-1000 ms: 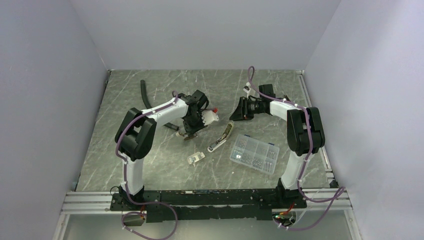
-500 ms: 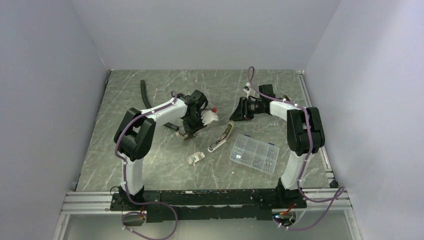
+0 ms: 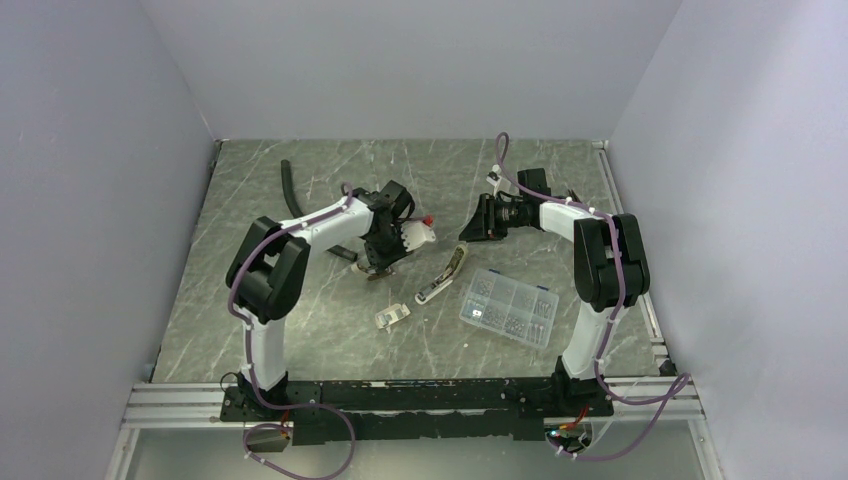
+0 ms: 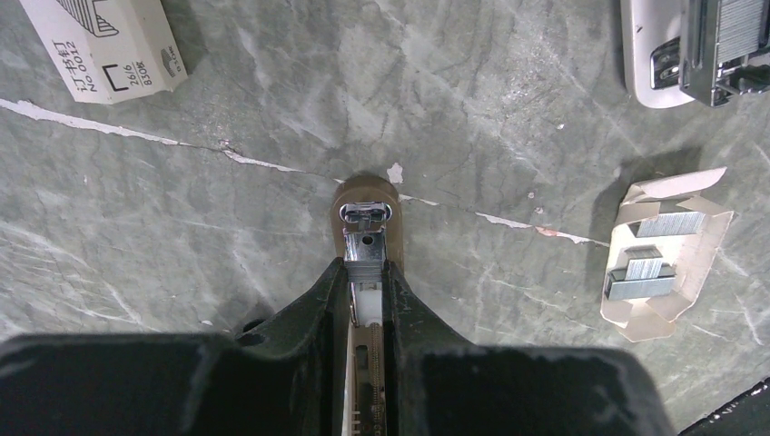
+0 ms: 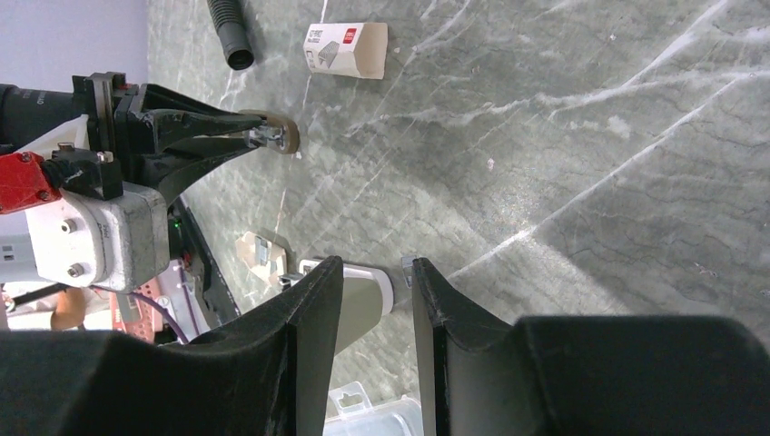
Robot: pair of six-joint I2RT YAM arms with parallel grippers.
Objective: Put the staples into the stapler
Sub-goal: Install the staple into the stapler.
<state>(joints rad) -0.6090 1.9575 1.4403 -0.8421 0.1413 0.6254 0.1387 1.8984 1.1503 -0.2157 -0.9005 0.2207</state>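
Observation:
My left gripper (image 4: 365, 265) is shut on a short strip of staples, at the small olive-brown stapler (image 4: 365, 204). It holds the strip at the silver channel, where a spring and a white pusher show between the fingers. The stapler lies flat on the table. From above, this gripper (image 3: 375, 262) is left of centre. More staple strips lie in a torn paper pack (image 4: 663, 263) (image 3: 392, 316). My right gripper (image 5: 374, 265) (image 3: 468, 228) hangs open above the table, with nothing between its fingers.
A second, larger stapler (image 3: 445, 272) (image 4: 690, 45) lies opened out on the table, olive arm and white base. A clear compartment box (image 3: 508, 306) sits to its right. A white staple box (image 4: 104, 45) (image 5: 345, 47) and a black hose (image 3: 291, 190) lie further back left.

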